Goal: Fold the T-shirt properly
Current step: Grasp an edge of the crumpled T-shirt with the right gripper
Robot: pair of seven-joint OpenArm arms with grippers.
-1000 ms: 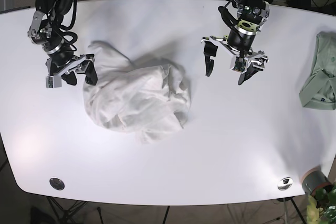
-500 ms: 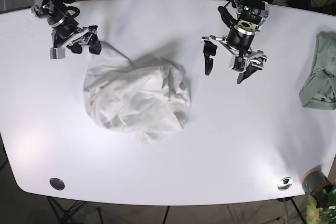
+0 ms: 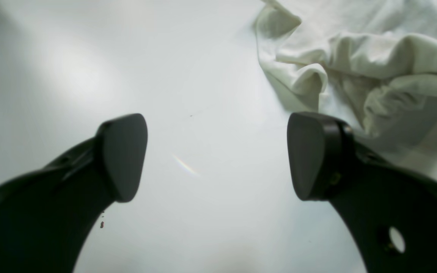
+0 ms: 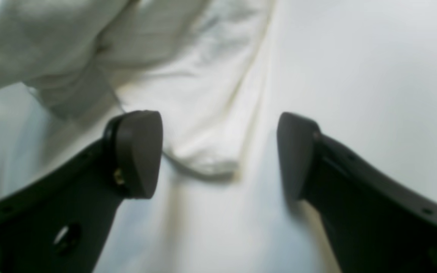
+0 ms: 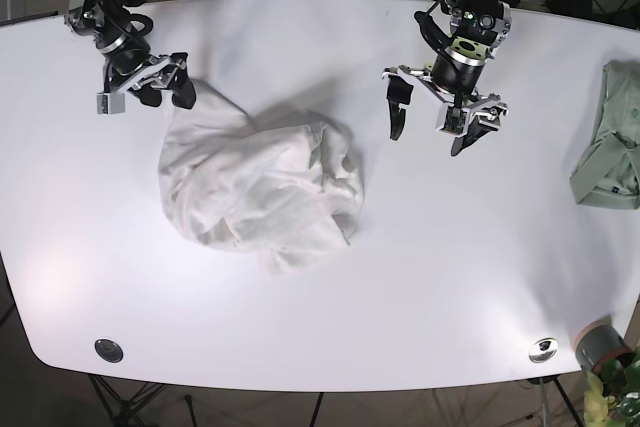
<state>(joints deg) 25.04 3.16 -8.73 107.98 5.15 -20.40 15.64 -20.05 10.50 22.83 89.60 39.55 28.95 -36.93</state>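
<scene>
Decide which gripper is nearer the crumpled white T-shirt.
Right. The right gripper hangs at the white T-shirt's far corner; the left gripper hangs off to its side, apart.

I'm seeing the T-shirt lying crumpled on the table, left of centre. The right gripper is sitting at its far-left corner; the left gripper is hanging to its right, apart.
</scene>
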